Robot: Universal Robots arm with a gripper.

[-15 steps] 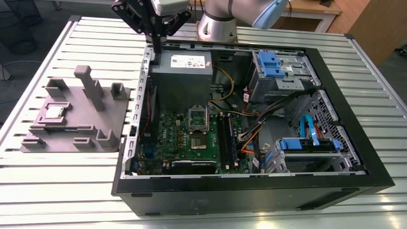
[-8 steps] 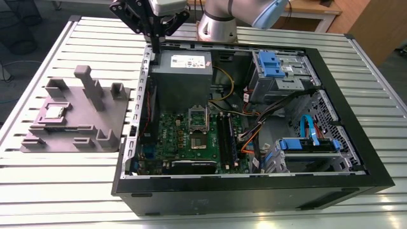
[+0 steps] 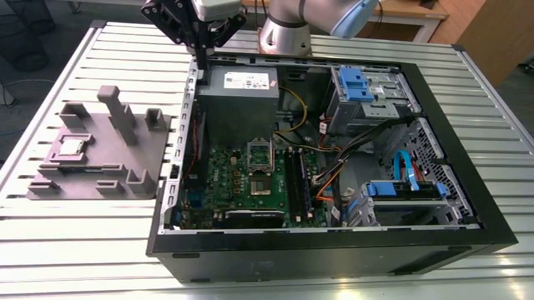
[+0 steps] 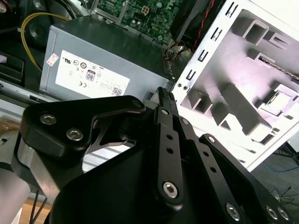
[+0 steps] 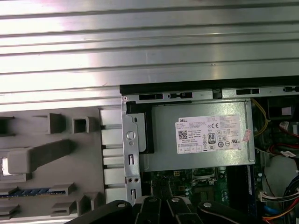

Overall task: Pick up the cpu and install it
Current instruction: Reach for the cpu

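The cpu (image 3: pixel 70 147) lies on the grey fixture (image 3: pixel 154 149).
Claw (image 3: pixel 201 65) pinched narrow, empty, by the computer case (image 3: pixel 334 250) corner.

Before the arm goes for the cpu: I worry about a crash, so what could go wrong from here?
1. The gripper hangs shut near the case wall; a careless sweep could strike it.
2. The cpu lies on the fixture amid upright blocks; the gripper might clip one on approach.
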